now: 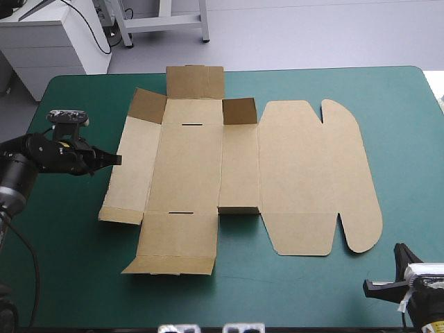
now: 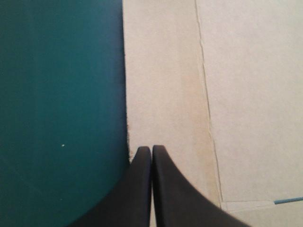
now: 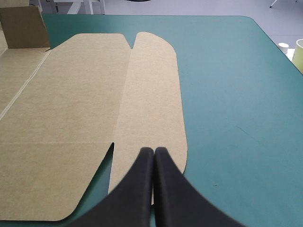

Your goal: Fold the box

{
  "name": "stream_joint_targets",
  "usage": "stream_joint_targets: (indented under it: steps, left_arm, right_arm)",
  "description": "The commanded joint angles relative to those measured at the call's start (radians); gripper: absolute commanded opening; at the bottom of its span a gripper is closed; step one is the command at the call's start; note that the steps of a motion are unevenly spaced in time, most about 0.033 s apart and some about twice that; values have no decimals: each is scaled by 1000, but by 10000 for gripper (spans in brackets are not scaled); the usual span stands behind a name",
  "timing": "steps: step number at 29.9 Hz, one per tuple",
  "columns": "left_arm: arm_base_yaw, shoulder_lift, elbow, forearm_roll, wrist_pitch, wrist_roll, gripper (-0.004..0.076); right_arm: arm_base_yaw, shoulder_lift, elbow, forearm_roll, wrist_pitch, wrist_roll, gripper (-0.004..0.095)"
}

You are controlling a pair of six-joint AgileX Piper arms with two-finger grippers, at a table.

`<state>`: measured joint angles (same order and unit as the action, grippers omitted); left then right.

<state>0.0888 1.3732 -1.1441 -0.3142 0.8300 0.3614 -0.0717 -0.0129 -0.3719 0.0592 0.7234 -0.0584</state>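
The brown box [image 1: 201,166] lies as a cut sheet in the middle of the teal-green table, mostly flat. At its far end, two small corner flaps [image 1: 149,105] and the end panel [image 1: 195,81] stand partly raised. The rounded lid [image 1: 312,173] lies flat on the right. My left gripper [image 1: 116,159] is shut, its tip at the sheet's left edge. In the left wrist view the left gripper [image 2: 151,148] sits just over that edge of the box [image 2: 236,94]. My right gripper [image 1: 369,285] is shut near the front right corner. In its own view the right gripper [image 3: 154,150] points along the lid's outer flap [image 3: 151,94].
Bare teal-green cover [image 1: 402,139] stretches to the right of the box and along the front edge [image 1: 277,291]. A pale cup [image 3: 298,52] shows past the table's right edge in the right wrist view.
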Motion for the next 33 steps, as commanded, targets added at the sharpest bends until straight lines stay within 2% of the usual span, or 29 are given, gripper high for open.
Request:
stream_joint_targets:
  steps: [1, 6, 7, 10, 15, 21, 24, 28, 33]
  left_arm:
    - [27, 65, -113, -124, 110, 90, -8]
    - [170, 187, -148, -390, 277, 193, -8]
    - [214, 211, -148, -448, 337, 195, -8]
    - [289, 275, -148, -530, 447, 236, -8]
    - [328, 316, -148, -540, 427, 235, -8]
    - [328, 324, -148, -498, 313, 162, -8]
    - [328, 326, -148, -459, 308, 161, 1]
    - [326, 343, -148, -465, 313, 161, 90]
    - [295, 354, -148, -450, 296, 161, 236]
  right_arm:
    - [-4, -23, -32, -2, -75, -7, -19]
    - [-4, -23, -32, -2, -75, -7, -20]
    - [-4, -23, -32, -2, -75, -10, -20]
    - [-4, -23, -32, -2, -75, -10, -20]
    - [-4, -23, -32, -2, -75, -10, -20]
    - [-4, -23, -32, -2, -75, -10, -20]
    - [-4, -23, -32, -2, -75, -10, -20]
    - [-4, -23, -32, -2, -75, -10, -20]
    - [-4, -23, -32, -2, -75, -10, -20]
